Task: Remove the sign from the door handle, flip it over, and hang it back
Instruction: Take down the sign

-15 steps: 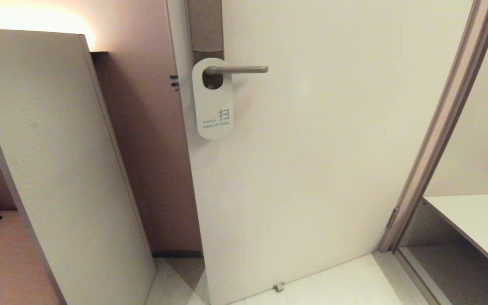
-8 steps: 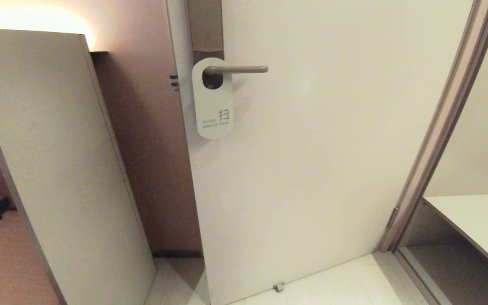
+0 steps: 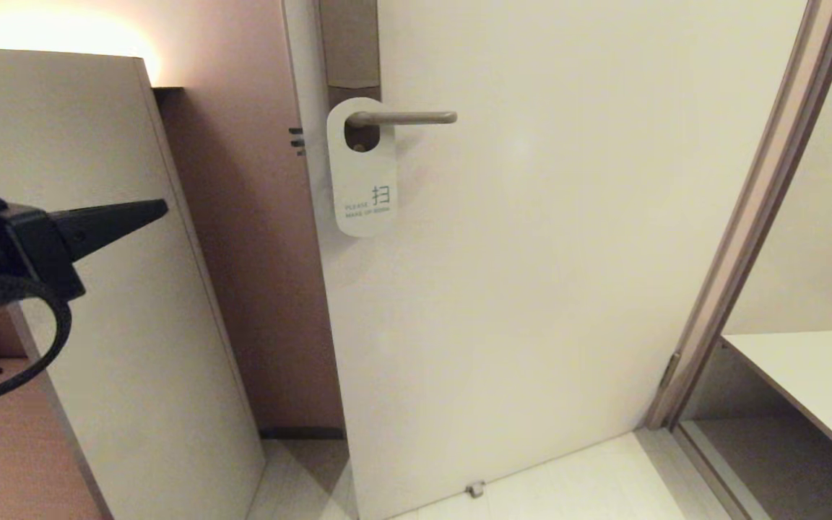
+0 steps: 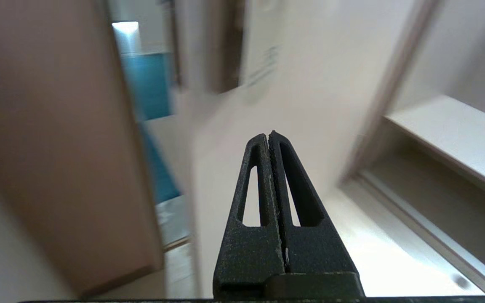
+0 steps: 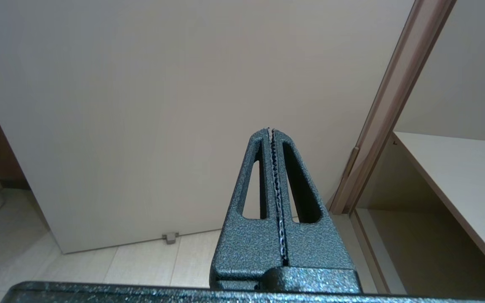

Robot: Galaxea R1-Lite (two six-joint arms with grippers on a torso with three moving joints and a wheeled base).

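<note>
The sign [image 3: 362, 173] hangs on the door handle [image 3: 405, 118], white "Make up room" face outward, against the white door [image 3: 546, 253]. My left gripper [image 3: 159, 209] is shut and empty. It is raised at the left of the head view, below and well left of the sign. In the left wrist view its jaws [image 4: 268, 135] are pressed together, pointing at the door. My right gripper [image 5: 270, 129] is shut and empty, held back from the door, out of the head view.
A tall beige panel [image 3: 98, 289] leans at the left, behind my left gripper. The door frame [image 3: 755, 209] runs along the right. A white shelf [image 3: 813, 383] sits at lower right. A door stop [image 3: 475, 490] is on the floor.
My left arm has risen from the lower left edge into view, with its gripper now pointing right toward the door. The sign and handle have not moved.
</note>
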